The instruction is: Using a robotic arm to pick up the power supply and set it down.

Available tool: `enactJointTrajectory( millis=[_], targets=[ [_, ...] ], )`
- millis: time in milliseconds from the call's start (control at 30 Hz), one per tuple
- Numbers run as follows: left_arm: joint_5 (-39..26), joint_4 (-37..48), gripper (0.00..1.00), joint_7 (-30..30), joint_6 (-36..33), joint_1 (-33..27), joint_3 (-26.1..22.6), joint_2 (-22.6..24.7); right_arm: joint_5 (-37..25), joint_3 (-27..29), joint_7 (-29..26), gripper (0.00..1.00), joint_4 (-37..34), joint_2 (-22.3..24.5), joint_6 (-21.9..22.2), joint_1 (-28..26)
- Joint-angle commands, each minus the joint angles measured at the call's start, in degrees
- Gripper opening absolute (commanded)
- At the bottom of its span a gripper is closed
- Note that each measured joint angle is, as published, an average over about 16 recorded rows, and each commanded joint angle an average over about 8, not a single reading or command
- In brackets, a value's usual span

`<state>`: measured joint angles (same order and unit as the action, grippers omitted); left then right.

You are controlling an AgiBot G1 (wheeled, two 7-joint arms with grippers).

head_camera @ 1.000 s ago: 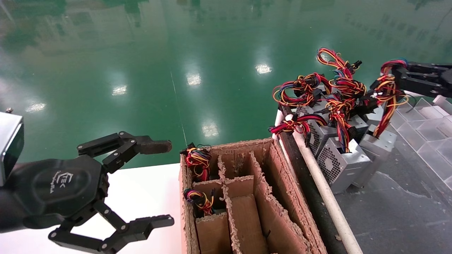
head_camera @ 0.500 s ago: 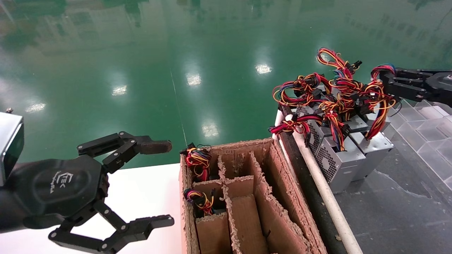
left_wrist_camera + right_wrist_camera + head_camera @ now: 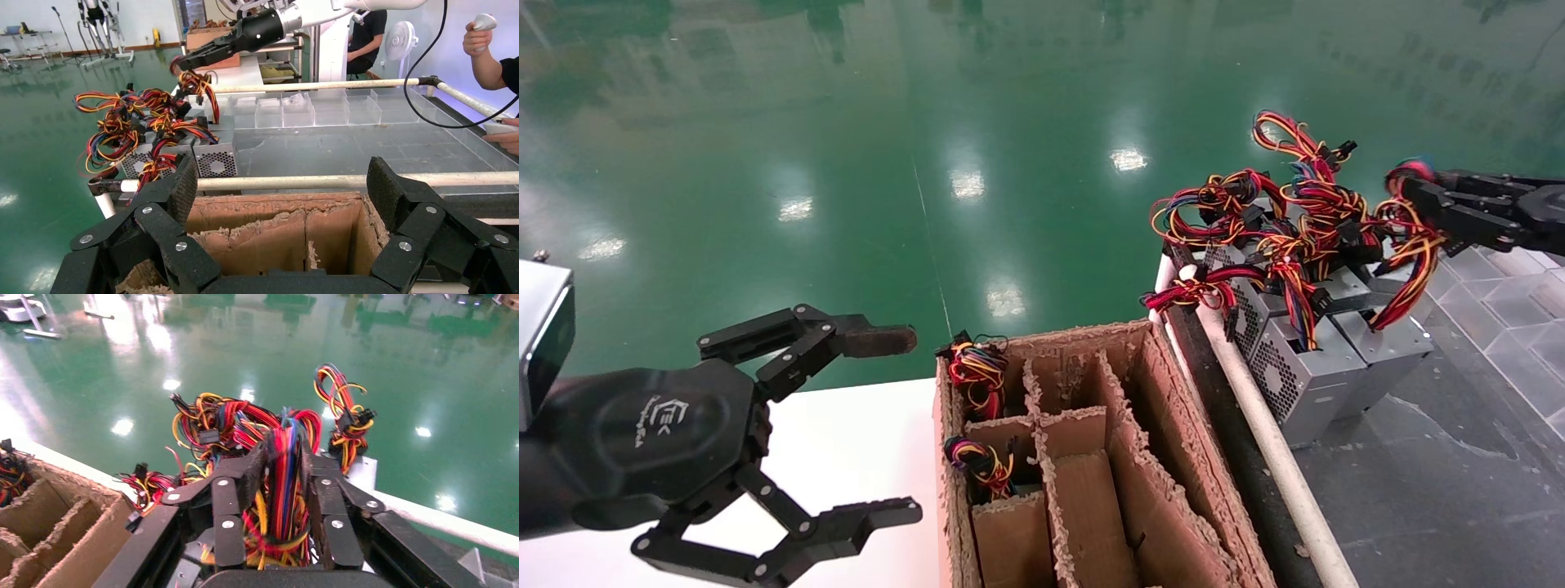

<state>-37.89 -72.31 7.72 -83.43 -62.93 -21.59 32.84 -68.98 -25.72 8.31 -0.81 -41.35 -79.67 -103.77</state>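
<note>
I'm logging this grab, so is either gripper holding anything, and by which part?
The right gripper holds a power supply by its wire bundle, not the metal case. The left gripper is open and empty.

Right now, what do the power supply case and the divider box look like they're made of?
Power supply: looks like bare sheet metal, dull silver-grey, with folded edges and a punched vent grille. Divider box: brown corrugated cardboard, matte, with frayed, fuzzy top edges.

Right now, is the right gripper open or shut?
Shut: the right gripper clamps the power supply's wire bundle between its fingers.
</note>
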Motion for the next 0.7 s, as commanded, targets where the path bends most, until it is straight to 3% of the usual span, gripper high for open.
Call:
enactJointTrajectory(
  millis=[33, 333, 700],
  targets=[
    [0.00, 0.00, 1.00, 0.00, 0.00, 0.00, 0.00, 0.00, -0.10, -0.07, -0.07, 1.00, 0.00, 0.19, 0.32, 0.08],
    [0.00, 0.00, 1.00, 0.00, 0.00, 0.00, 0.00, 0.00, 0.01, 0.00, -0.80, 1.00, 0.44, 1.65, -0.65, -0.55],
    [0.01, 0.01, 1.00, -0.01, 0.01, 0.01, 0.00, -0.01, 5.55, 3.52, -3.80, 1.00, 2.47, 4.51, -8.76, -0.03]
  ],
)
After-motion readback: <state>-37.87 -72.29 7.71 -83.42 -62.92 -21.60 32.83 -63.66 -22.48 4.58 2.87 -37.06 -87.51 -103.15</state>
